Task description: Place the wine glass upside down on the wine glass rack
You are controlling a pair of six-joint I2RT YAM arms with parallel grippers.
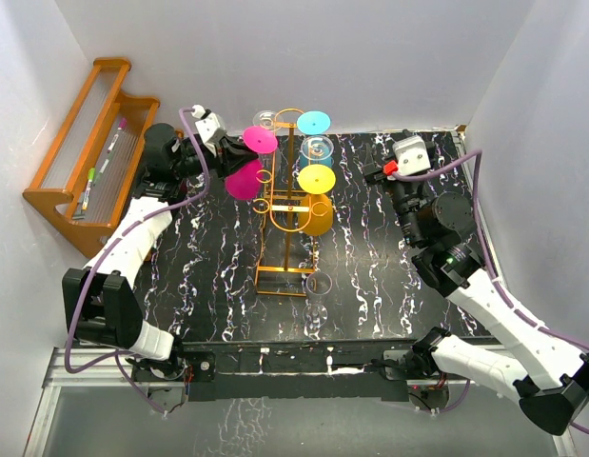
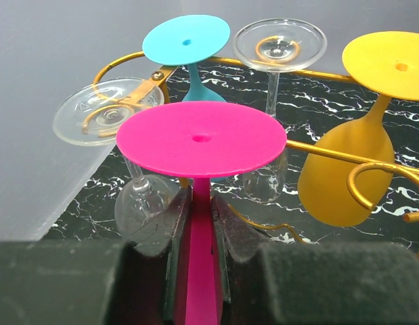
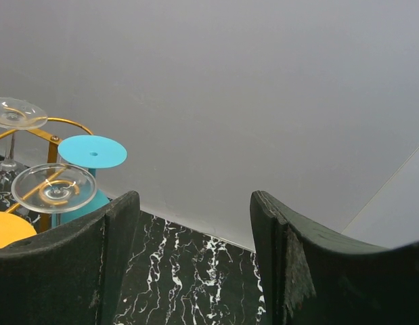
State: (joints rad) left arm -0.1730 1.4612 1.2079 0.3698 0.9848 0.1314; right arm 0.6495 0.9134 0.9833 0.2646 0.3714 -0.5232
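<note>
Pink wine glass (image 2: 201, 139), stem clenched in the left tool (image 2: 199, 213), is held foot-up, presumably to hook onto the wine glass rack (image 2: 331, 74); the right tool (image 3: 193, 206) gapes, released.

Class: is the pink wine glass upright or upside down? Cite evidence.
Upside down: the pink wine glass has its foot on top, stem below in the left end effector.

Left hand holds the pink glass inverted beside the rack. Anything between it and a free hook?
Nothing visible does. The pink glass, clamped by its stem in the left hand, is right beside the rack, next to a loop that looks free. A clear glass hangs farther back, off to the side.
</note>
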